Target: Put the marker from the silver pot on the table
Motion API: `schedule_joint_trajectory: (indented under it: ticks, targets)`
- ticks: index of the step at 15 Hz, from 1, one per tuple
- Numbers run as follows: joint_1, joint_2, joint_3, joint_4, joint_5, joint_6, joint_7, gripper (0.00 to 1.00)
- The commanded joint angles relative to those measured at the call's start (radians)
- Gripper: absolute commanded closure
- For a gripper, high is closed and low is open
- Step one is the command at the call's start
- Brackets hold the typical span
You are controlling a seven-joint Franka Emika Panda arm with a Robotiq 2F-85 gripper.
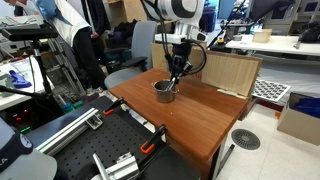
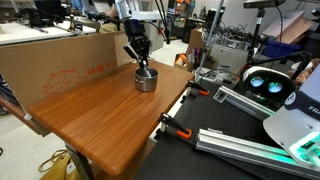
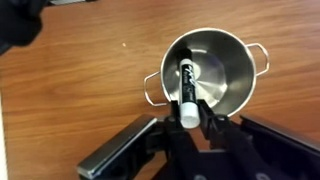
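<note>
A silver pot (image 3: 215, 62) with two loop handles stands on the wooden table (image 3: 70, 90). It also shows in both exterior views (image 1: 165, 91) (image 2: 146, 80). A black marker with a white cap (image 3: 186, 88) points down into the pot. In the wrist view my gripper (image 3: 187, 112) is shut on the marker's white end, right over the pot's near rim. In both exterior views the gripper (image 1: 175, 76) (image 2: 139, 62) hangs just above the pot.
A cardboard sheet (image 1: 228, 73) leans at the table's far side; it shows as a large brown board (image 2: 60, 60) behind the pot. Clamps and metal rails (image 1: 110, 150) lie at the table's edge. A person (image 1: 80, 30) stands near the desks.
</note>
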Motion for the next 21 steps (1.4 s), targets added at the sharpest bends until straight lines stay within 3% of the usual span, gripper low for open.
schedule_joint_trajectory:
  ticks: [1, 7, 15, 21]
  targets:
    - [-0.006, 0.012, 0.004, 0.029, -0.006, -0.039, 0.004, 0.95]
    - [-0.035, -0.039, 0.021, 0.040, 0.046, -0.080, -0.041, 0.94]
    - [-0.124, -0.117, -0.002, 0.138, 0.149, -0.303, -0.120, 0.94]
    - [-0.180, -0.057, -0.025, 0.213, 0.158, -0.370, -0.127, 0.94]
